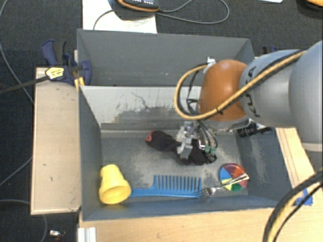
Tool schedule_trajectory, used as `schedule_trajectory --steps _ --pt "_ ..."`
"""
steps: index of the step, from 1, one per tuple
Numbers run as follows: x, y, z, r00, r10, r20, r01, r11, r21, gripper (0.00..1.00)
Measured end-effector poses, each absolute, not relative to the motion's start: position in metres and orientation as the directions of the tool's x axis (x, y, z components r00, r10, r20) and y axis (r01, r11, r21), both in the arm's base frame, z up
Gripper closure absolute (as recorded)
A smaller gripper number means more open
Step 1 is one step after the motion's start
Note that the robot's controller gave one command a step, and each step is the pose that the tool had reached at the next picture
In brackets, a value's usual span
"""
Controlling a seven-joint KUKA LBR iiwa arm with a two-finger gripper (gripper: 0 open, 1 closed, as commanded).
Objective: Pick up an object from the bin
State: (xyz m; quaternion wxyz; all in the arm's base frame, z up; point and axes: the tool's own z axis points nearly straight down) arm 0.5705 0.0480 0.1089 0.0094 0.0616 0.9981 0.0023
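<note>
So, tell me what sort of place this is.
Probably a robotics lab's grasp-testing station, not a home or shop. A cabled robot arm reaches into a grey metal bin holding unrelated small things: a yellow cup, a blue comb, a multicoloured disc.

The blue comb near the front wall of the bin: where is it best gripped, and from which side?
The comb lies flat, teeth toward the back wall. Probably grip its thin handle, between the yellow cup and the teeth, coming straight down: it is the narrowest part.
</note>
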Motion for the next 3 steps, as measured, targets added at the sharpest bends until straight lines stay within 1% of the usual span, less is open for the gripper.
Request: schedule_trajectory --steps 1,2,3 --pt "0.566 0.033 0.090 -0.987 0.160 -0.023 0.160 0.987 0.007 1.00" --pt "0.570 0.038 0.087 -0.982 0.188 -0.024 0.188 0.982 0.009 1.00" --pt "0.566 0.042 0.074 -0.943 0.331 -0.027 0.331 0.944 0.013 1.00"
